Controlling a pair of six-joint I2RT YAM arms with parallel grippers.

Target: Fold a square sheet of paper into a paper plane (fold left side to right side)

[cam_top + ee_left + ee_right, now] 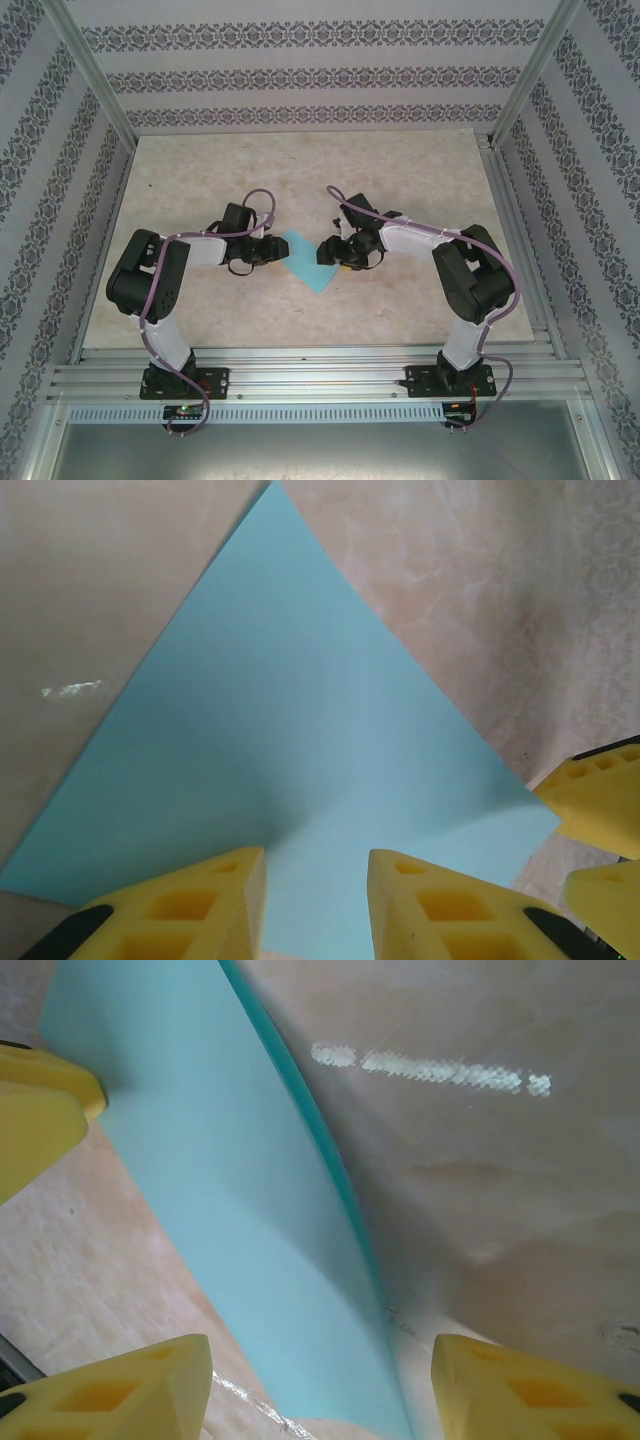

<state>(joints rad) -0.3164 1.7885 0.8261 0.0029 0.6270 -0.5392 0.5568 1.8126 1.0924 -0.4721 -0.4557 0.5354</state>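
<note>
Nearest the lens: left hand [315, 860], fingers apart, the square sheet of paper [290, 740] spreading out ahead. Right hand [320, 1352] wide apart, sheet's lifted edge between its fingers. From top, I see the sheet on the table [300, 170], between both hands.

Both arms bend in from the bottom of the top view, with elbows poking out to the sides. The left arm [150, 275] reaches right and the right arm [470, 270] reaches left. The left gripper [280, 250] and the right gripper [325, 250] face each other near the middle, tips close together. The left one's yellow fingers [200, 910] stand a little apart (just a small gap). The right one's fingers [130, 1390] are spread wide.
</note>
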